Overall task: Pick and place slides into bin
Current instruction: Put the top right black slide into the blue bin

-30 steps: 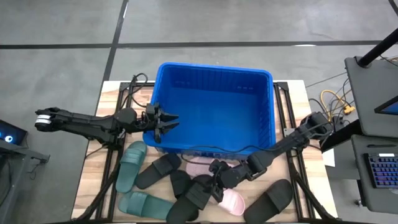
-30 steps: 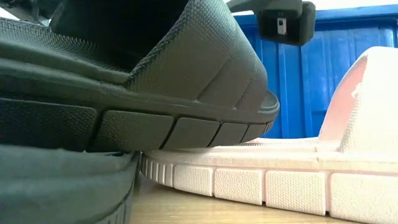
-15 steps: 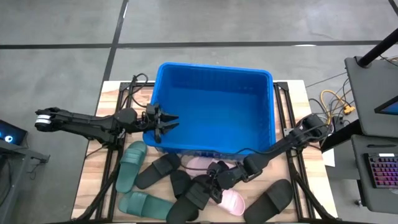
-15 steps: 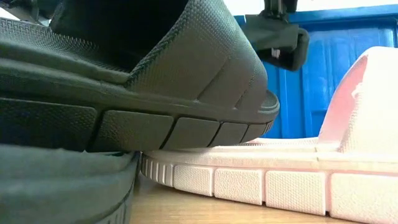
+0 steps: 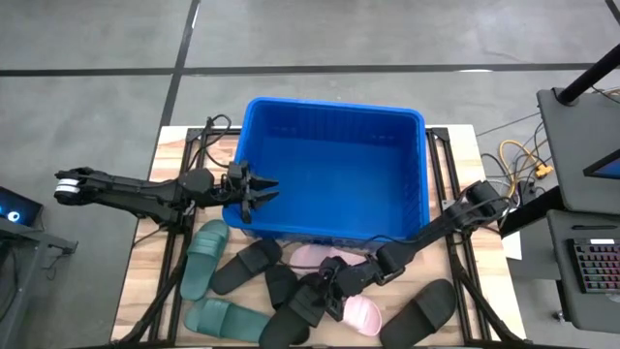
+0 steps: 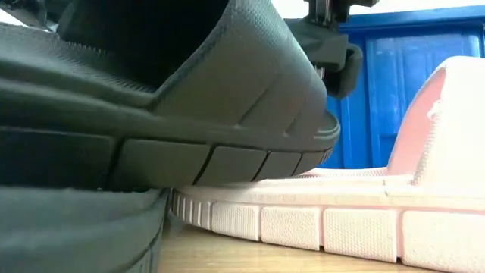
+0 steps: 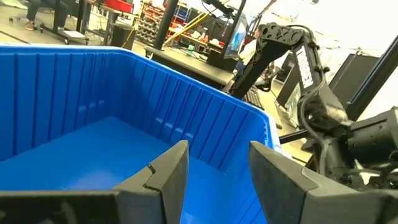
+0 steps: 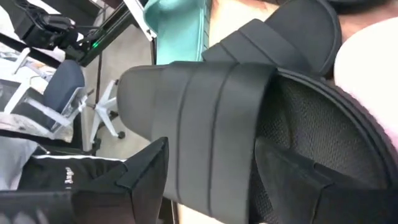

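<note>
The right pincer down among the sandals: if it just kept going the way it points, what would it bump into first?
Most likely the black slide right ahead: the right pincer is open with that slide's strap between its fingers, though depth is hard to judge.

Black slide (image 6: 151, 98) fills the near left, toe raised and overhanging the pale pink slide (image 6: 364, 220), which lies flat on the wooden table (image 6: 227, 258). A second dark sole (image 6: 76, 227) sits under the black slide at lower left. Blue bin wall (image 6: 394, 91) stands behind. A dark arm part (image 6: 333, 45) hangs from above, just past the black slide's toe.
</note>
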You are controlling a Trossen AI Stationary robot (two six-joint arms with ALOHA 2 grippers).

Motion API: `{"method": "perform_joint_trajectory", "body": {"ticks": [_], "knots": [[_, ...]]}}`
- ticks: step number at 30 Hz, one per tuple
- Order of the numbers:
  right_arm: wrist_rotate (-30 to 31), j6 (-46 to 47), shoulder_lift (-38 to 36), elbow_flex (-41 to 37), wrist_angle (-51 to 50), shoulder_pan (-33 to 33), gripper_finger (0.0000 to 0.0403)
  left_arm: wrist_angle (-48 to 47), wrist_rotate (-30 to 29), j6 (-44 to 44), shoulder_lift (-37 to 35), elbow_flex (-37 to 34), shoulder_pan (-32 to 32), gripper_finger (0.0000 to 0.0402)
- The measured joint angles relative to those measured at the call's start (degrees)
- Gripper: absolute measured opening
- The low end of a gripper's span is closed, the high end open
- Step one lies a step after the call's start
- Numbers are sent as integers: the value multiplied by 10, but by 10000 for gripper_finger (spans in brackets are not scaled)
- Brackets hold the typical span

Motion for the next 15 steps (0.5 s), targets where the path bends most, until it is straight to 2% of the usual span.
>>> {"method": "perform_joint_trajectory", "body": {"ticks": [8,15], "knots": [[-3,11,4,-27,21,0,230,0,0,0,0,0,0,153],[-24,21,4,-53,110,0,230,-1,0,0,0,0,0,153]]}}
